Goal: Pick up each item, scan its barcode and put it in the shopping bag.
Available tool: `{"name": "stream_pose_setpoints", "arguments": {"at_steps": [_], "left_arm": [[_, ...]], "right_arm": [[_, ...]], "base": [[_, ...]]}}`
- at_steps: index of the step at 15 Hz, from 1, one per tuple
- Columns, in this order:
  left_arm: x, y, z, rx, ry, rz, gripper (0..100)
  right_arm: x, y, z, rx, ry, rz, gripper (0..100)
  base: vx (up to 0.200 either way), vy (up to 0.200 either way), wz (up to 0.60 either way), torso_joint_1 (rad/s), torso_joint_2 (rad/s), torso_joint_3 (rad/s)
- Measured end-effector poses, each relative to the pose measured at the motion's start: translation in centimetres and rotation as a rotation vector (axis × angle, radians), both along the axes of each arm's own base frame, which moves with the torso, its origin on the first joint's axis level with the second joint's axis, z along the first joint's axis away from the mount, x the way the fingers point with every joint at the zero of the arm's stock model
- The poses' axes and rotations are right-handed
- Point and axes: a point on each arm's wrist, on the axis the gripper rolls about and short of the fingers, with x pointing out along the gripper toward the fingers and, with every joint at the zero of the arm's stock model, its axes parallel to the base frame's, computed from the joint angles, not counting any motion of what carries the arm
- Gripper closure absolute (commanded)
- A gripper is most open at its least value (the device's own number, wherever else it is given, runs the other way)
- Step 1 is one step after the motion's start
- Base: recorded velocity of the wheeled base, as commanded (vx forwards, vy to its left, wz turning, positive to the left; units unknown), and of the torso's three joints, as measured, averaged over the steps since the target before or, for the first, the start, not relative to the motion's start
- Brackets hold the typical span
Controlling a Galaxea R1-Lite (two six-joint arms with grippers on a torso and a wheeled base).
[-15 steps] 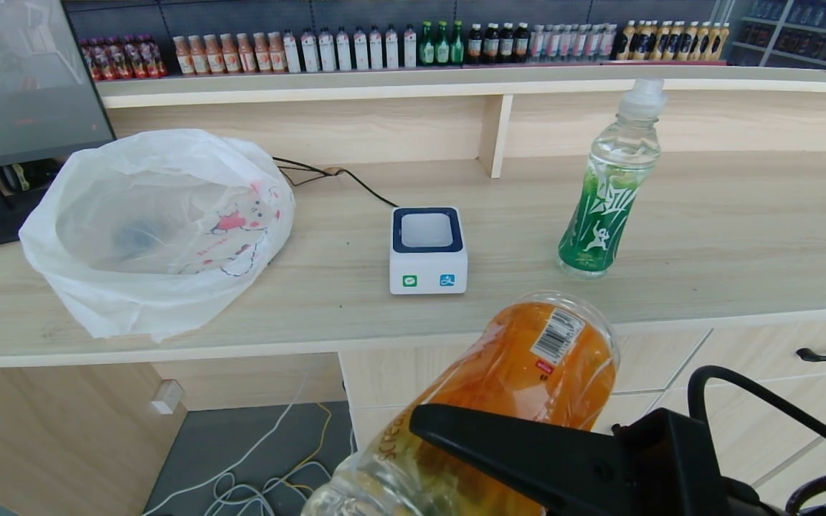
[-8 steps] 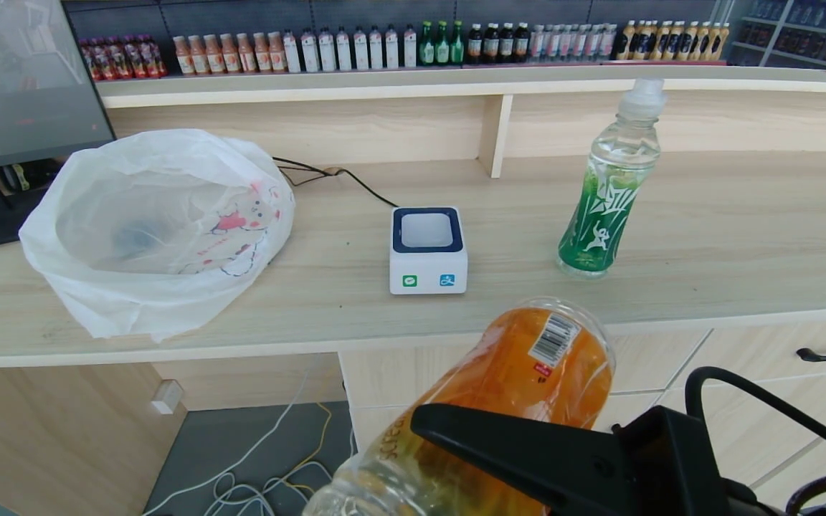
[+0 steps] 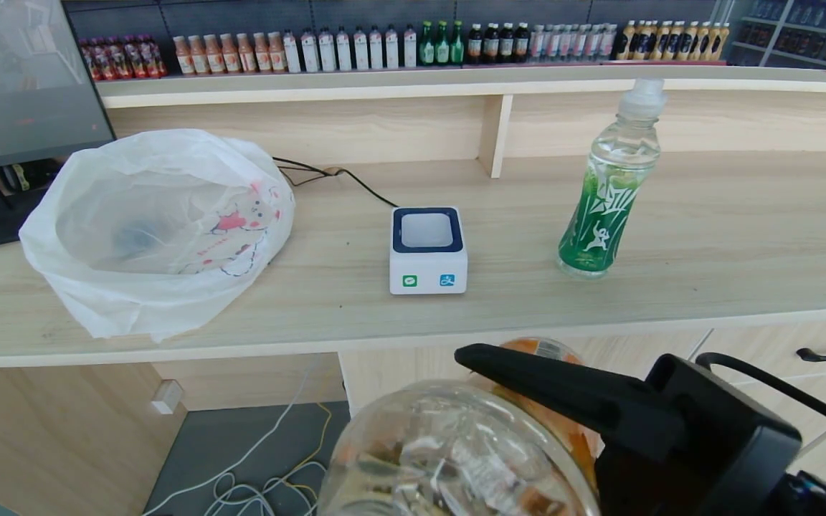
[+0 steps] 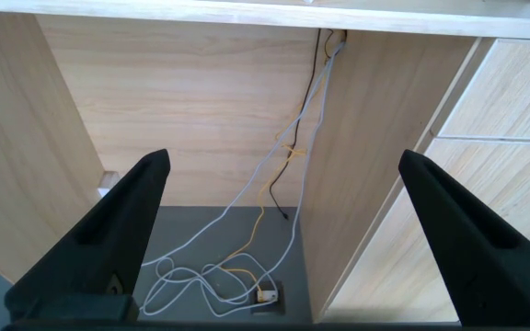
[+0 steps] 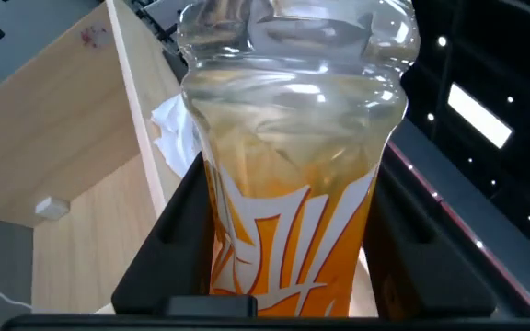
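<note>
The orange drink bottle [image 3: 456,448], clamped in the right gripper's [image 5: 293,184] jaws below the counter [image 3: 743,236] edge near the scanner [image 3: 428,249], has tipped: its clear top now faces the head camera and its barcode label [image 3: 549,349] barely shows. The left gripper [image 4: 283,184] hangs under the counter, jaws apart.

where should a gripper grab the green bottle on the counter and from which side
Grip the green bottle around its labelled middle, coming in level from the front edge of the counter. It stands upright with free space around it, and its neck tapers to a cap, so a top grab would likely slip.
</note>
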Motion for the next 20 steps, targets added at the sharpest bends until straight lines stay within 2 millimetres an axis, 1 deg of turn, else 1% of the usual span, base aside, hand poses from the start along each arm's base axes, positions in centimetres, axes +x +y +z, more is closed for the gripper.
{"name": "stream_pose_setpoints", "arguments": {"at_steps": [3,6,7,9,12,14,16,19,20], "left_arm": [[0.0,0.0,0.0,0.0,0.0,0.0,0],[0.0,0.0,0.0,0.0,0.0,0.001,0],[0.0,0.0,0.0,0.0,0.0,0.001,0],[0.0,0.0,0.0,0.0,0.0,0.0,0],[0.0,0.0,0.0,0.0,0.0,0.0,0],[0.0,0.0,0.0,0.0,0.0,0.001,0],[0.0,0.0,0.0,0.0,0.0,0.001,0],[0.0,0.0,0.0,0.0,0.0,0.0,0],[0.0,0.0,0.0,0.0,0.0,0.0,0]], "right_arm": [[0.5,-0.9,-0.6,0.023,0.151,0.011,100],[0.4,-1.5,-2.0,0.045,0.403,0.073,100],[0.4,-1.9,-2.2,0.054,0.457,0.077,100],[0.8,-2.6,-2.3,0.076,0.51,0.064,100],[1.0,-3.0,-2.2,0.126,0.621,0.092,100],[1.8,-3.5,-1.7,0.186,0.677,0.077,100],[2.9,-3.7,-0.5,0.283,0.74,0.081,100],[4.6,-4.0,2.2,0.546,0.833,0.028,100],[4.9,-4.0,2.7,0.615,0.859,-0.007,100]], "base": [[0.0,0.0,0.0,0.0,0.0,0.0],[0.0,0.0,0.0,0.0,0.0,0.0],[0.0,0.0,0.0,0.0,0.0,0.0],[0.0,0.0,0.0,0.0,0.0,0.0],[0.0,0.0,0.0,0.0,0.0,0.0],[0.0,0.0,0.0,0.0,0.0,0.0],[0.0,0.0,0.0,0.0,0.0,0.0],[0.0,0.0,0.0,0.0,0.0,0.0],[0.0,0.0,0.0,0.0,0.0,0.0]]}}
